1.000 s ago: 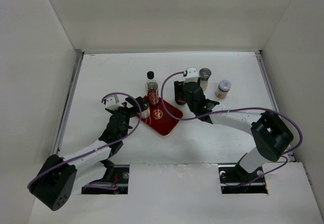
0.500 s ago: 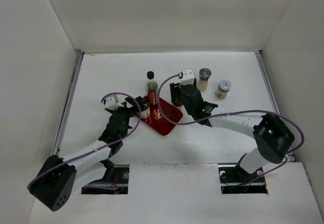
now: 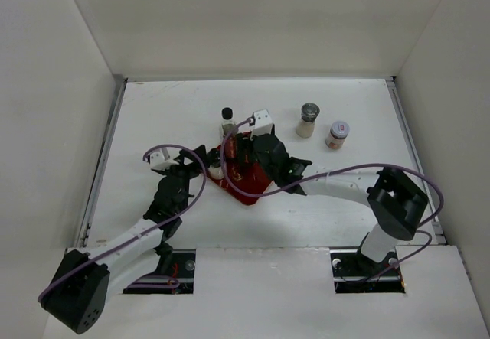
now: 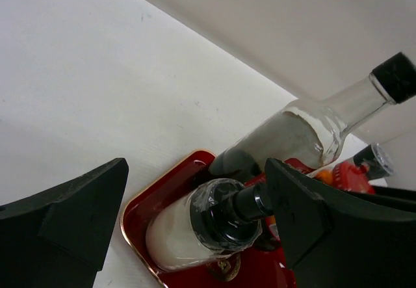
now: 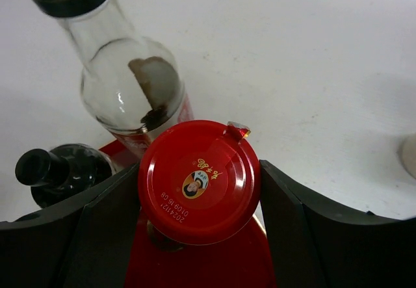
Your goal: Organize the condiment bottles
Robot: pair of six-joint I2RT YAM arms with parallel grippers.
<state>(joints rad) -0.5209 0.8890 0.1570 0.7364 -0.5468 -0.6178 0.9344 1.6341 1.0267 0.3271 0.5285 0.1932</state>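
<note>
The right pincer (image 5: 199, 171) is clamping the red-capped jar (image 5: 195, 197), needing slow, upright lowering clear of the far tall bottle (image 5: 130, 86).

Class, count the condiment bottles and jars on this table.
5. Tall black-capped bottle at the far edge of the red tray; whitish shaker on it; red-capped jar in the right claw over it; grey-capped shaker and red-labelled jar far right.

We see a flat red tray (image 3: 257, 191) lying skewed near the middle of the white table (image 3: 153, 117), its rounded corner edged with a thin gold line in the left wrist view (image 4: 138, 205). Plain white walls (image 3: 253, 25) close the table in on three sides.
</note>
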